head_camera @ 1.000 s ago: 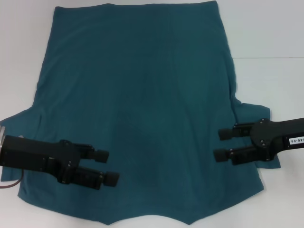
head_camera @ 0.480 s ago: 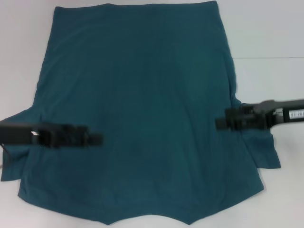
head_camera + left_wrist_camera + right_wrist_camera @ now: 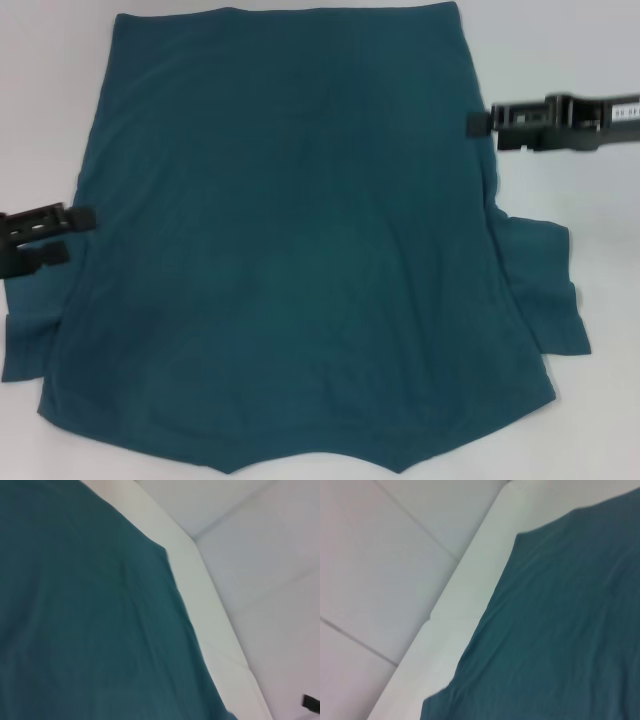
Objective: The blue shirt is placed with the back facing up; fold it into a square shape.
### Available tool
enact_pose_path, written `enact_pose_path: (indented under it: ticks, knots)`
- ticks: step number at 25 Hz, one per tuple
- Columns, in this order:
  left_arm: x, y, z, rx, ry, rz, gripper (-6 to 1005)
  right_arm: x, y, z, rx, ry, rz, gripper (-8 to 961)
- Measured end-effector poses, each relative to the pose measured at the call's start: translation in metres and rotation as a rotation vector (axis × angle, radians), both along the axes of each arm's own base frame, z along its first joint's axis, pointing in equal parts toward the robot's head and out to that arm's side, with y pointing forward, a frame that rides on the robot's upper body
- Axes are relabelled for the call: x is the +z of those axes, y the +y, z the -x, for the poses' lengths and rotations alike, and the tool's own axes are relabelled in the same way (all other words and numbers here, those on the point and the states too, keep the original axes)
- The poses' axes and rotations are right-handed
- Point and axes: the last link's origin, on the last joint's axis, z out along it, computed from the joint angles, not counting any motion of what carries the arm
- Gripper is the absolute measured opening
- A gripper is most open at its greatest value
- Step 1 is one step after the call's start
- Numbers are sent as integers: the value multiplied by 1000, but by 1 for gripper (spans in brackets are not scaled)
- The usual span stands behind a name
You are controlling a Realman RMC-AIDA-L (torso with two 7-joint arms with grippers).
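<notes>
- The large plain dark teal-blue short-sleeved knit shirt [image 3: 290, 250] lies spread flat on the white table [image 3: 570, 60], covering most of it in the head view.
- Its straight hem runs along the far side and its pointed neckline edge lies at the near side; one short sleeve sticks out at each side near the near end.
- No part of the shirt is folded over yet.
- The black left claw [image 3: 72, 232] sits at the shirt's left edge, just above the left sleeve. Its two fingers point inward toward the cloth with a gap between them, so it is released and grips nothing.
- The black right claw [image 3: 480, 124] sits at the shirt's right edge, farther up toward the hem than the left one. Whether it is released or clenched I cannot tell.
- Both wrist views show teal cloth [image 3: 90, 620] [image 3: 560, 630] beside the white table edge [image 3: 210, 610] [image 3: 465, 595], with pale floor beyond.
</notes>
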Motion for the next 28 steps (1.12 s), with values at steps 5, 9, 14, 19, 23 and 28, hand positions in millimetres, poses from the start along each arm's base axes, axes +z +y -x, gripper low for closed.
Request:
enact_pose_path:
  ticks: [5, 9, 14, 19, 23, 28]
  knots:
    - [0, -6, 23, 157, -9, -37, 933, 8, 12, 8, -22, 6, -22, 853]
    - [-7, -10, 38, 240, -22, -62, 933, 10, 14, 10, -30, 10, -32, 851]
    - [-9, -17, 51, 292, -35, -88, 933, 14, 14, 7, -46, 13, -36, 850]
    - [-8, -21, 61, 340, -19, -123, 933, 15, 14, 4, -56, 17, -44, 848]
    - [-13, -21, 69, 366, -5, -141, 933, 15, 13, 2, -63, 17, -44, 846]
    - [-18, -22, 73, 324, 48, -151, 933, 14, 13, 0, -72, 18, -41, 845]
